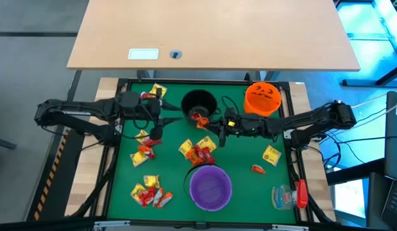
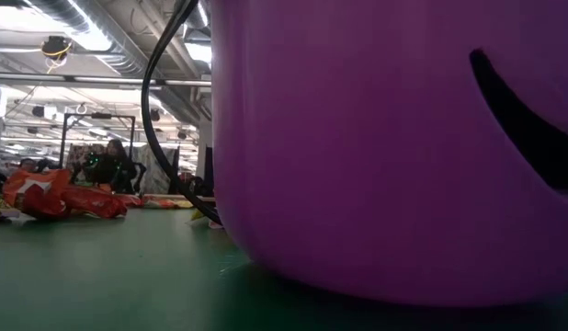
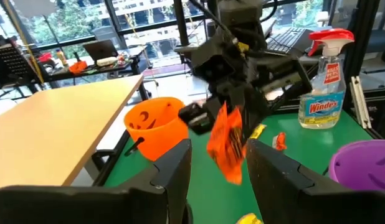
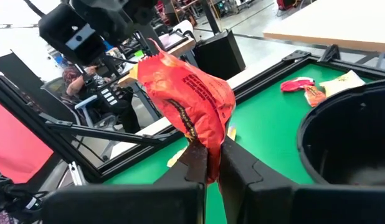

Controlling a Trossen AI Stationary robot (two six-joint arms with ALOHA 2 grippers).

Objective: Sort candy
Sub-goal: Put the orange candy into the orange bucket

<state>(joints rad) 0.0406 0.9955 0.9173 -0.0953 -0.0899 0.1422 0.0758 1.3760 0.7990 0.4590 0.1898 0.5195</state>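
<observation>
Pinching an orange, crinkly foil-wrapped candy point(image 4: 187, 107) between closed fingers, the right gripper point(image 4: 212, 163) holds it hanging just beside the black round plastic bowl's point(image 1: 200, 102) rim, while the left gripper point(image 3: 218, 163), jaws parted and empty, faces it close by

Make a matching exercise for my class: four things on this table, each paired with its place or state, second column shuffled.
Things:
1. Orange candy
2. Purple bowl
3. Orange bowl
4. Spray bottle

Places or states:
A. Standing at the mat's near right corner
B. Pinched in the right gripper
C. At the mat's far right corner
D. Near edge, middle of the mat

Pairs: 1-B, 2-D, 3-C, 4-A
</observation>
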